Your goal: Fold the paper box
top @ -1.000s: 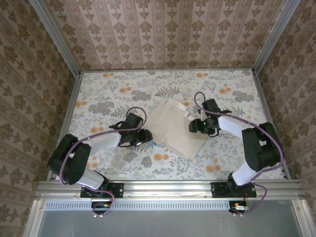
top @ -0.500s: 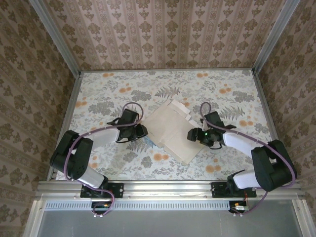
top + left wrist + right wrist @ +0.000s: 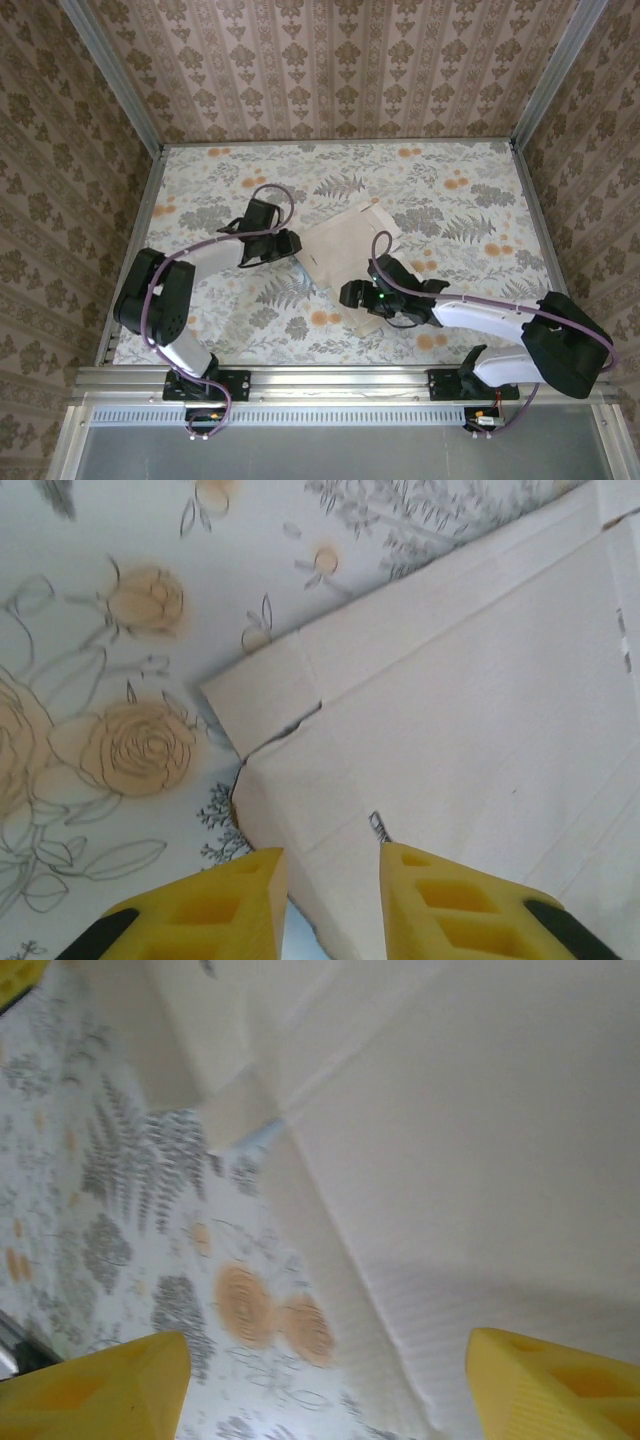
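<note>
Left gripper (image 3: 292,247) sits at the left edge of the paper box (image 3: 345,250), which lies white side up in the middle of the surface (image 3: 450,190). The right gripper (image 3: 350,295) is at the box's near corner. In the left wrist view, the fingers (image 3: 215,910) are narrowly parted and straddle the card's edge. In the right wrist view, the fingers (image 3: 110,1385) are spread wide above the card.

We see the paper box (image 3: 340,250) as an unfolded, flat sheet of thin card. It lies pale, creased side up near the table's middle, turned like a diamond with corners toward 12 and 6 o'clock. A small square tab (image 3: 262,695) juts from one corner. A blue sliver shows along its 8 o'clock edge.
</note>
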